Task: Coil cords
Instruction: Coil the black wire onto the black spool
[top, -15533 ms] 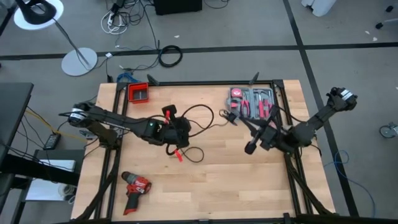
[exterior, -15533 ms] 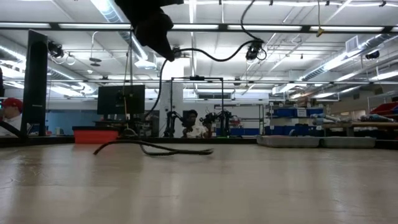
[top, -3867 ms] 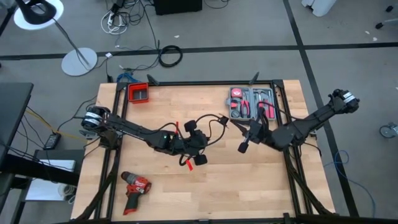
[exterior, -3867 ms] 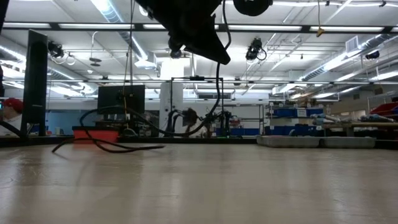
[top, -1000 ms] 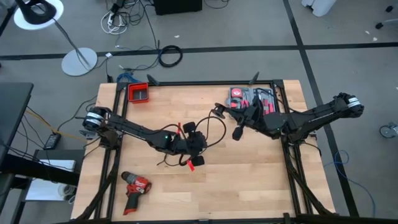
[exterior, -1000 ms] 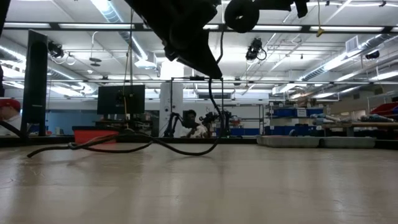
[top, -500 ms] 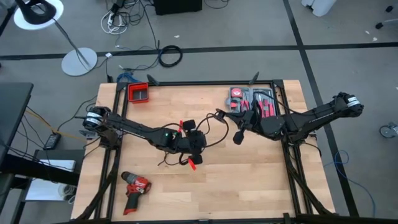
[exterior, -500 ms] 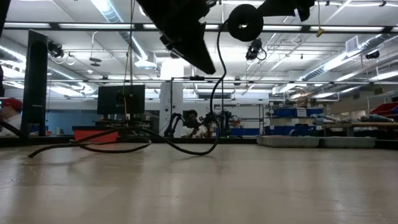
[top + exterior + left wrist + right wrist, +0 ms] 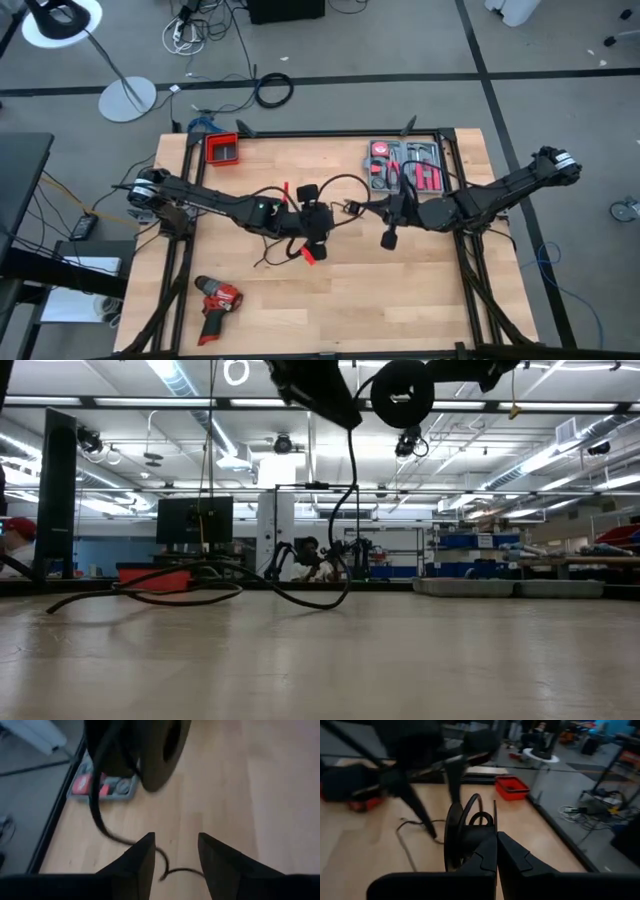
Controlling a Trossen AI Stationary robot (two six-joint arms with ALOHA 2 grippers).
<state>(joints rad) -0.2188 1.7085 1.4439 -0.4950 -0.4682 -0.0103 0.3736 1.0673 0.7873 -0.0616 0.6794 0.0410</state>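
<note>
Looking down, you see the left gripper [image 9: 312, 232] mid-table, fingers apart, empty, over the cord [image 9: 330, 200]; the right gripper [image 9: 392, 212], shut on it, is beside the tool case [image 9: 405, 165]. At table height, the cord sags uncoiled onto the table [image 9: 400, 660]. Likely next: regrasp, loop. No writing legible.

The desk [image 9: 400, 290] is light wood with thin stripes between its boards, and its frame is black. The cord [image 9: 335, 183] is thin and black. Both arms are dark, and the left gripper [image 9: 302, 222] has small red bits. The drill [image 9: 218, 301] is red and black. The little bin [image 9: 223, 149] is red. The tool case [image 9: 403, 166] is grey with red and black tools. The floor [image 9: 350, 45] is grey with dark lines.
</note>
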